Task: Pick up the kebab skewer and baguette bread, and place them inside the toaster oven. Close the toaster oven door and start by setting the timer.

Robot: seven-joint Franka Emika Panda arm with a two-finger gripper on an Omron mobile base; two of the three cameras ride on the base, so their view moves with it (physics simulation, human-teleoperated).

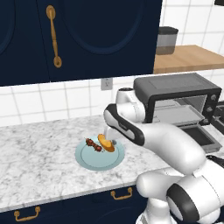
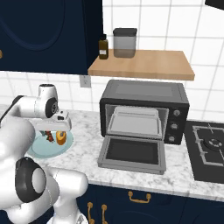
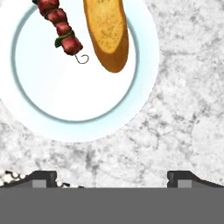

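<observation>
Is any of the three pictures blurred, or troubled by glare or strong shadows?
Left base view: sharp, evenly lit; the arm hides part of the plate. Right base view: sharp, no glare on the toaster oven door, which lies open. Hand view: crisp close-up, soft flat light, hardly any shadow beside the baguette bread and kebab skewer; both run off the top edge.
</observation>
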